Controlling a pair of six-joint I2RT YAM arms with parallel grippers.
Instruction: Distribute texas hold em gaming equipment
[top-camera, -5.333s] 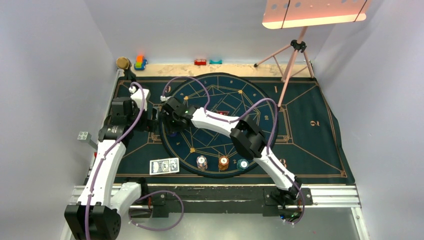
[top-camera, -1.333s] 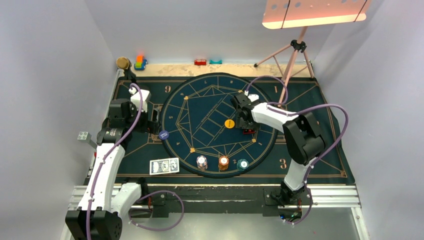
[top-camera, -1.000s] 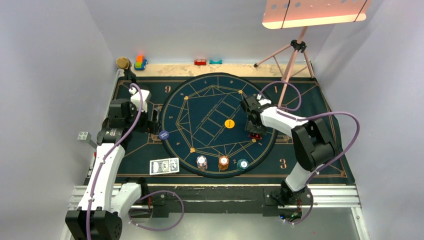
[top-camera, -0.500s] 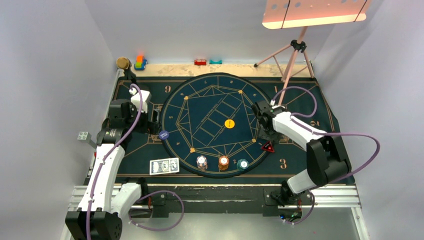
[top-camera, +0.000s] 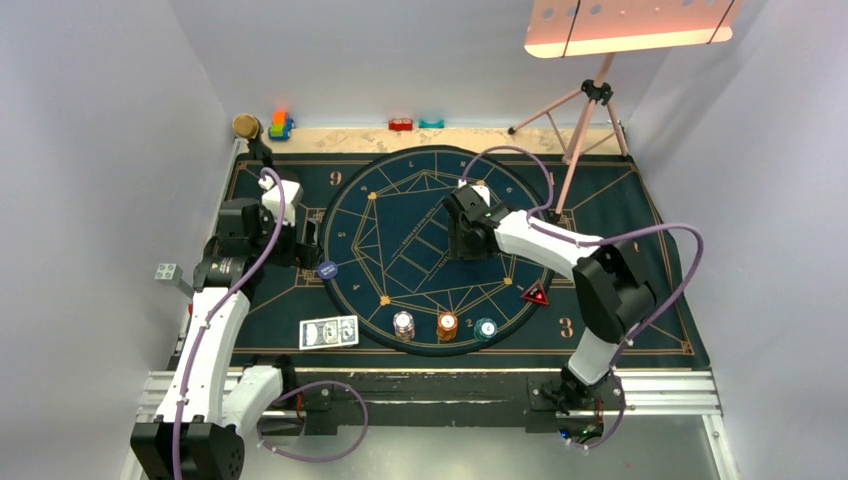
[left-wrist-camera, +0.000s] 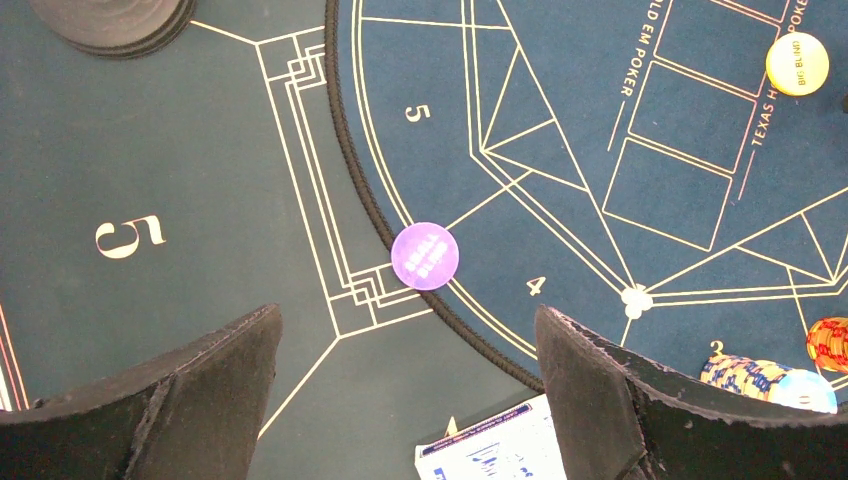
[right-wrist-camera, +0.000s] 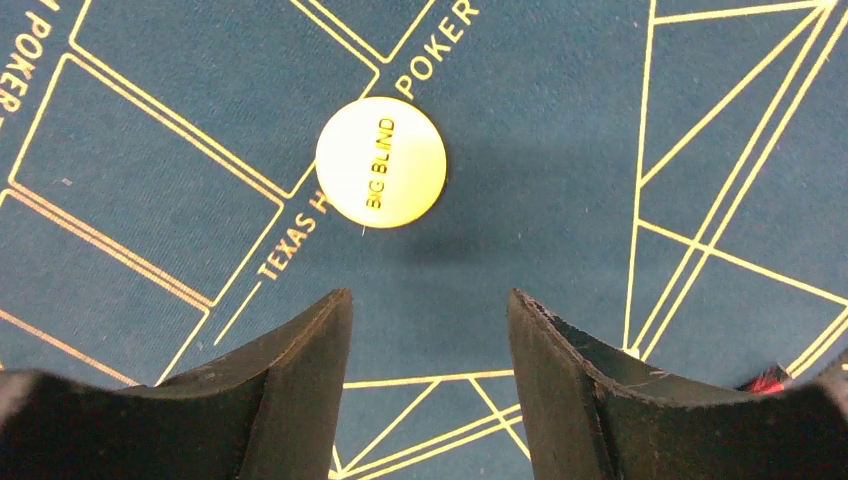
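My right gripper (right-wrist-camera: 430, 300) hangs open just above the round mat, nothing between its fingers. The yellow "BIG BLIND" disc (right-wrist-camera: 381, 161) lies a little ahead of the fingertips; from above the right gripper (top-camera: 463, 238) hides it. The red-black triangular marker (top-camera: 536, 295) lies at the mat's right rim. My left gripper (left-wrist-camera: 405, 330) is wide open above the felt, near the dark-blue disc (left-wrist-camera: 425, 256) (top-camera: 327, 269). The play banknotes (top-camera: 329, 331) lie near the front edge. White (top-camera: 403, 323), orange-brown (top-camera: 447, 324) and teal (top-camera: 486, 327) poker chip stacks stand in a row.
A gold-headed microphone (top-camera: 246, 127) and toy blocks (top-camera: 280, 125) sit at the back left, with two more blocks (top-camera: 401, 124) along the back wall. A pink tripod stand (top-camera: 585, 110) rises at the back right. The microphone's base (left-wrist-camera: 115, 20) shows in the left wrist view.
The right arm carried the triangular marker to the mat's right rim, let it go there, then swung back left over the yellow disc. The left arm has not moved.
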